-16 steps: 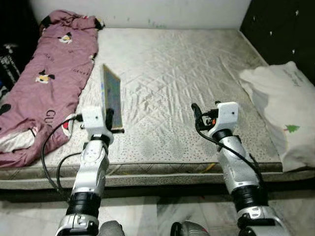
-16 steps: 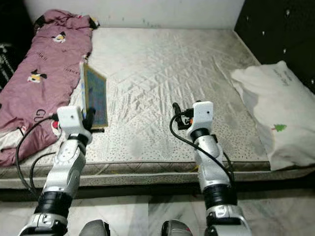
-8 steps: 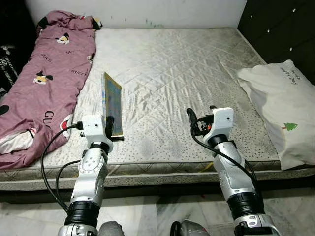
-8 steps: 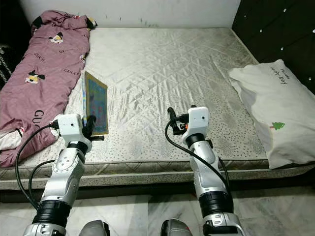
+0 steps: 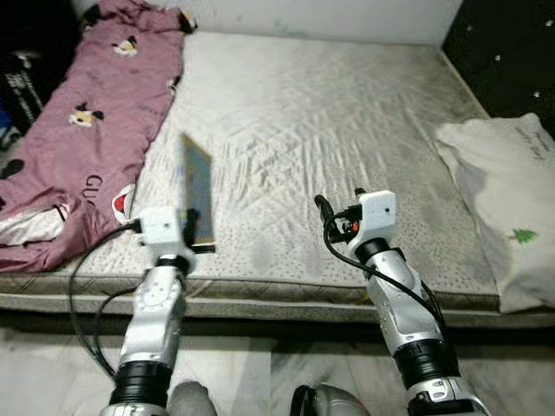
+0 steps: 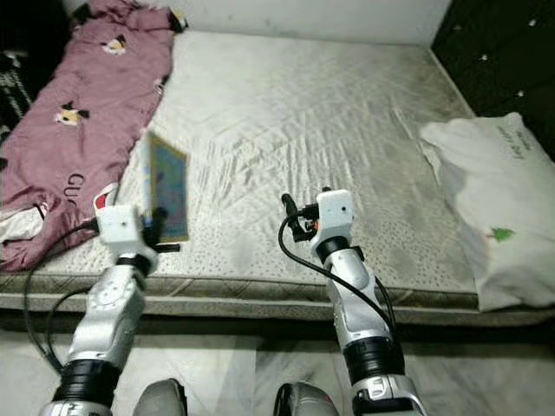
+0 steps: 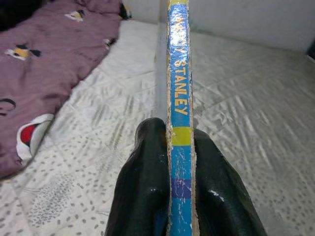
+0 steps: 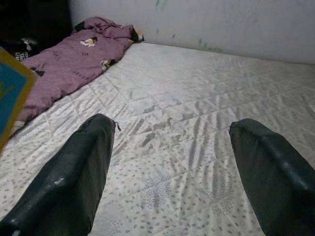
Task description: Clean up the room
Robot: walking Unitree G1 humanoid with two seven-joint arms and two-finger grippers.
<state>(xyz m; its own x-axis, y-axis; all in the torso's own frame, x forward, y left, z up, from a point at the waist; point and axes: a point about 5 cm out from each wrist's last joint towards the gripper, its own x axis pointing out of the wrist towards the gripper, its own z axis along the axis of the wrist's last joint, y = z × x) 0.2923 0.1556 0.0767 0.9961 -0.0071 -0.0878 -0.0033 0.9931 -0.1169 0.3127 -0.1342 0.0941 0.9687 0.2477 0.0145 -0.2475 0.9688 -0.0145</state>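
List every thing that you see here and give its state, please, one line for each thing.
Thin blue book with a yellow-lettered spine: upright, clamped on edge above the mattress.
Left gripper: shut on the book.
Right gripper: open, holding nothing, over the mattress.
Purple patterned blanket: crumpled along the bed's left side.
White pillow: lying at the right edge, overhanging it.
Grey quilted mattress: bare, wrinkled.

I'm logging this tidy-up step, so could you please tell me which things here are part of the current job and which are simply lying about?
In the job:
- book, held upright above the mattress edge
- left gripper, shut on the book's spine
- right gripper, open, holding nothing, over the mattress

Lying about:
- purple blanket, on the mattress's left side
- white pillow, at its right edge
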